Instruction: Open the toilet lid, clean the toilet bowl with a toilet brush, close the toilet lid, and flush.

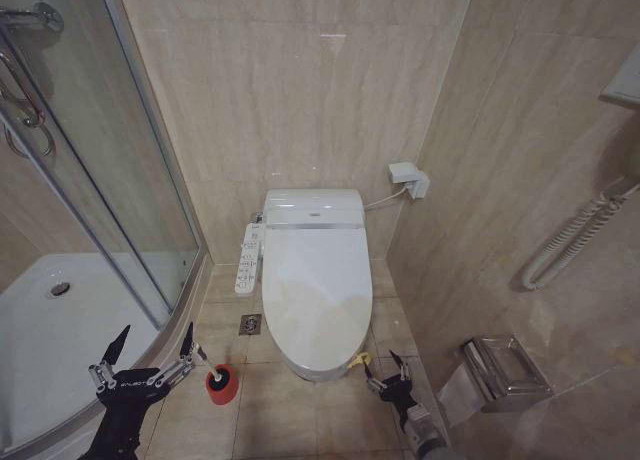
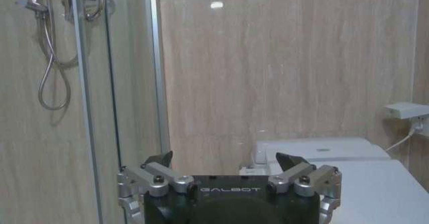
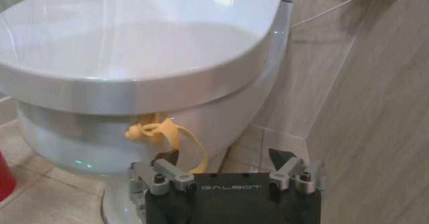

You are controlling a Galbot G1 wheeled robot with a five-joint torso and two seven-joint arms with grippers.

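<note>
Head view has the toilet lid [image 1: 315, 285] shut flat over the toilet bowl [image 1: 318, 368], lying in the middle of the floor against the far wall, its button panel arm [image 1: 247, 259] on the left. It is glossy, white, smooth and elongated, with a small yellow tie [image 1: 360, 360] looped at its near right rim. Low at the near right, the right gripper [image 1: 389, 378] hangs just beside that tie with its jaws parted and nothing between them; the right wrist view shows the tie dangling under the lid edge, close ahead of the fingers [image 3: 168, 170]. On the near left, the left gripper [image 1: 150, 360] waits with its jaws spread wide and empty, next to the red holder [image 1: 222, 385] of the toilet brush [image 1: 208, 367] on the tiles.

The likely trouble is the tie itself: it is thin and limp, so a close that lands slightly off could pinch air or slide off it. A slick lid gives little other purchase, and a loose hold might let it drop back on the bowl
</note>
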